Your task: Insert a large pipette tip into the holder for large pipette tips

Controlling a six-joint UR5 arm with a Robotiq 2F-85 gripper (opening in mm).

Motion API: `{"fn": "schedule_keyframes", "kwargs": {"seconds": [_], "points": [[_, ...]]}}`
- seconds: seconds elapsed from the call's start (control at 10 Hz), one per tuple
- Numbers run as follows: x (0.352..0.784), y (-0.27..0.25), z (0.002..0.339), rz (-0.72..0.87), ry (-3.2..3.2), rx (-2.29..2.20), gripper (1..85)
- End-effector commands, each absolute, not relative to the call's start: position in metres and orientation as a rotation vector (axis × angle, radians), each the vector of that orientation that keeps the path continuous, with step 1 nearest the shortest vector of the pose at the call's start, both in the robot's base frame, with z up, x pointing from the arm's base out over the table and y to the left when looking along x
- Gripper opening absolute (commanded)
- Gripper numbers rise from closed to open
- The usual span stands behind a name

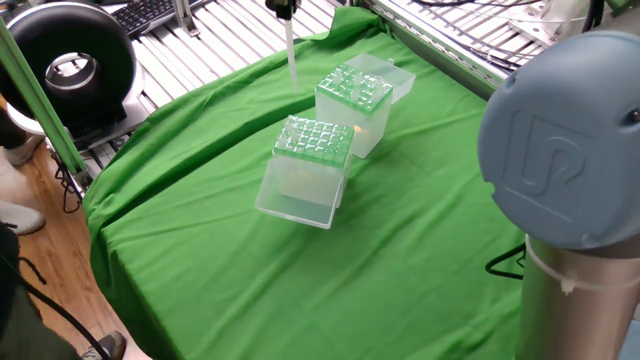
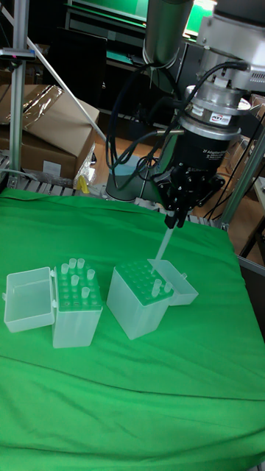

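In the tall fixed view, the box bristling with clear tips (image 2: 76, 310) sits at left on the green cloth (image 2: 132, 412), its lid open. Right of it stands the holder for large pipette tips (image 2: 141, 298) — 3 tips already seated. Above hangs the gripper (image 2: 174, 218), fingers pinching the large pipette tip (image 2: 162, 246) — tilted, its point just over the green grid.

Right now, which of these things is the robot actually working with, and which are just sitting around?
In use:
- tool, shut on the large pipette tip
- holder for large pipette tips, green grid top, lid open

Just sitting there:
- other tip box, paler top with clear tips, lid open
- green cloth
- black ring-shaped device
- keyboard
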State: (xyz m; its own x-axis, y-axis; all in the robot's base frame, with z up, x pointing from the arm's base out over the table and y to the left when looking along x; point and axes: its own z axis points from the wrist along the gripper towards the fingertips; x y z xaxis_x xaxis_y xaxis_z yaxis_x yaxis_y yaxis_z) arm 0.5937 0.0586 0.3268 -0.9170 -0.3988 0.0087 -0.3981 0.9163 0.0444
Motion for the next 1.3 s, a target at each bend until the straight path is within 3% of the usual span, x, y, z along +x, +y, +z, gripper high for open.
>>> {"fn": "schedule_keyframes", "kwargs": {"seconds": [0.0, 0.3, 0.7, 0.9, 1.2], "points": [[0.588, 0.061, 0.328, -0.048, -3.047, 0.593, 0.7], [0.597, 0.063, 0.328, -0.047, -3.022, 0.858, 0.7], [0.579, 0.052, 0.329, 0.008, -3.042, 0.372, 0.7], [0.580, 0.051, 0.329, 0.009, -3.038, 0.429, 0.7], [0.600, 0.002, 0.306, 0.029, -3.042, 0.617, 0.7]]}}
